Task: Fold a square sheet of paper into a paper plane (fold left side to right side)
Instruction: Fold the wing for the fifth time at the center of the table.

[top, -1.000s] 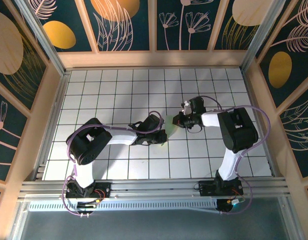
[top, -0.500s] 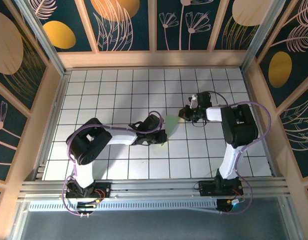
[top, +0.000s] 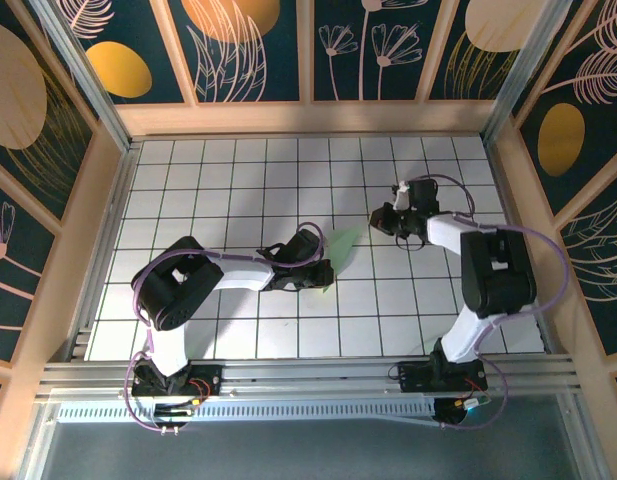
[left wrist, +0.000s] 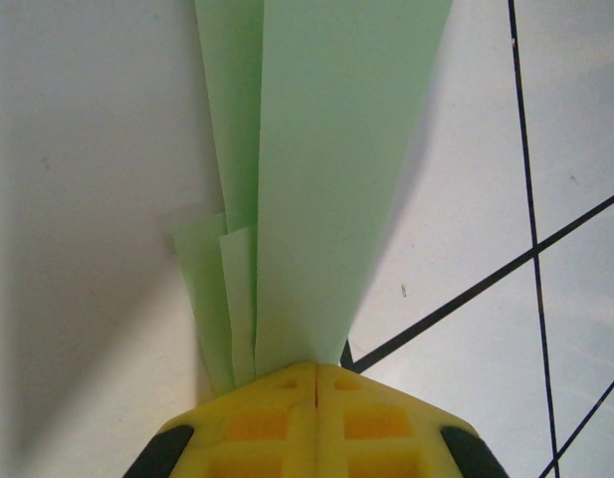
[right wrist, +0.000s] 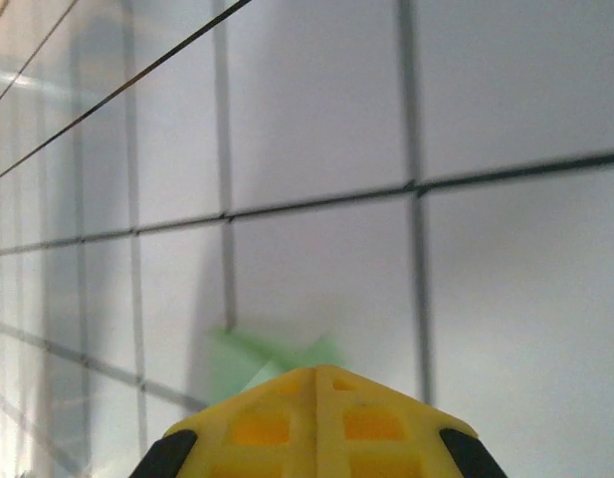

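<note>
Paper plane (top: 341, 247), a narrow folded piece of pale green paper, is near the middle of the white tiled table (top: 238, 190). One end of it is in the left gripper (top: 325, 273). In the left wrist view the paper plane (left wrist: 326, 179) comes out directly from between the yellow fingertips of the left gripper (left wrist: 316, 370). These are pressed together on it, so the paper is pinched. Several long layers lie side by side there, with straight creases running along the length, and two shorter flaps show at the left side close to the fingertips. The paper casts a soft shadow on the tiles to its left. Whether the far end touches the table, I cannot tell.

The right gripper (top: 382, 220) is to the right of the far end of the plane, near it but apart from it. In the right wrist view the fingertips of the right gripper (right wrist: 320, 372) meet each other with nothing between them. Just beyond them a blurred green patch, the paper plane (right wrist: 277, 351), lies over the grid lines.
</note>
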